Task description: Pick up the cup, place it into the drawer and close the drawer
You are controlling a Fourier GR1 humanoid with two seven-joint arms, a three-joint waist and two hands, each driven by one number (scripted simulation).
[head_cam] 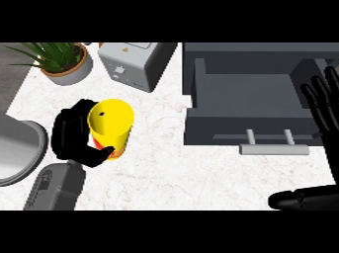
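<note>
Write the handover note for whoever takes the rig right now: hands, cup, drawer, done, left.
Left hand: curled round the yellow cup, left of the drawer.
Right hand: open, fingers up, resting at the right edge beside the drawer.
Drawer: pulled open, handle toward the robot; nothing visible inside.
Done: cup grasped.
Left: carry the cup right, set it in the drawer, release, push the drawer shut.

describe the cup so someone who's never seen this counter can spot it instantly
Start at the white marble counter and look left of the open grey drawer, below the potted plant and toaster. The cup stands there, wrapped by the black left hand. It is the only bright yellow thing, with an orange-red lower part.
</note>
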